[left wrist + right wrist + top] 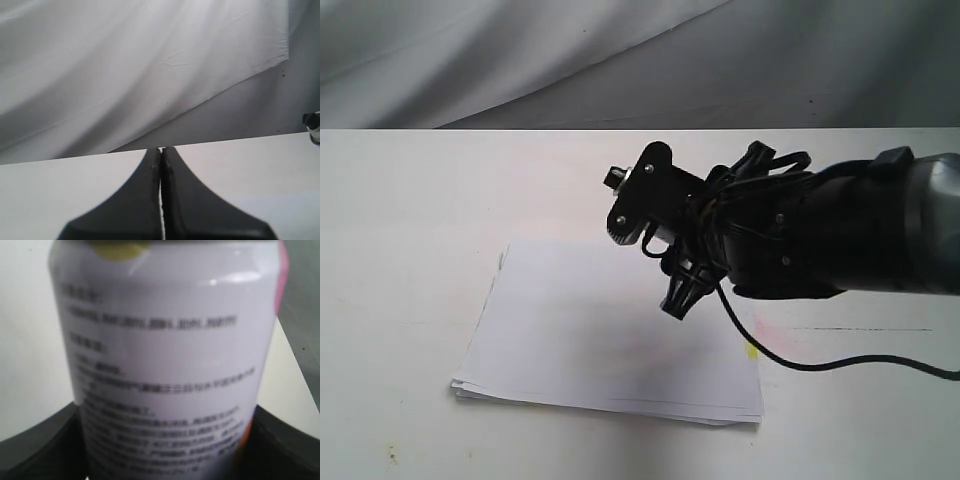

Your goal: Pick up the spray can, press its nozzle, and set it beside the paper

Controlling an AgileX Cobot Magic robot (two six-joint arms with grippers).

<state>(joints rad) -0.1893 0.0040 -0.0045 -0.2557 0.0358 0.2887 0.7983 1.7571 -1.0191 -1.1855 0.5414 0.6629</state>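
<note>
The spray can [165, 365] fills the right wrist view, white with blurred printed text. My right gripper [165, 445] is shut on it, one black finger [40, 450] on each side. In the exterior view that gripper [660, 245] hangs in the air over the far right part of the paper [590, 340], and its fingers hide most of the can. A black knob on the gripper sticks out to the upper left. The paper's yellow tab [752, 351] shows at its right edge. My left gripper [161, 150] is shut and empty, over bare table.
The white table [410, 250] ends at a grey cloth backdrop [520, 60]. A black cable [820, 364] trails from the right arm across the table, right of the paper. A knob on the right gripper [312, 120] shows at the edge of the left wrist view.
</note>
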